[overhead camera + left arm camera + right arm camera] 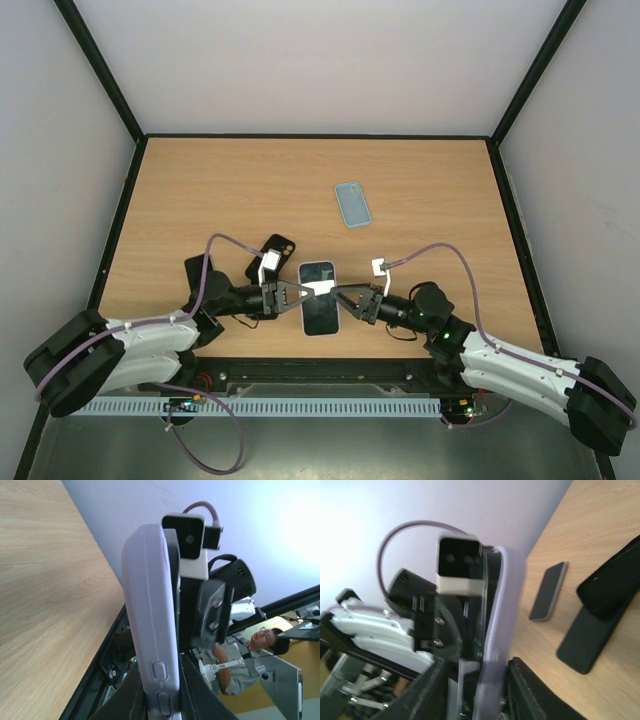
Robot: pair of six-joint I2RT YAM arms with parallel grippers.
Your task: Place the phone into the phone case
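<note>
Lilac case (150, 605) runs off the bottom of both wrist views, lower end unseen; can't tell if the phone (319, 305) is fully seated. Black phone (612, 577), nr bench's near edge, is cut by R wrist view's right edge & covers part of a flat black case (582, 642).

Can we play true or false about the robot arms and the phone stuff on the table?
1. Only the left gripper grips the lilac-cased phone. True.
2. The light blue phone case is in a gripper. False: it lies alone on the table, farther back.
3. The black phone case lies near the left gripper. True.
4. The table is green. False: it is light wood.
</note>
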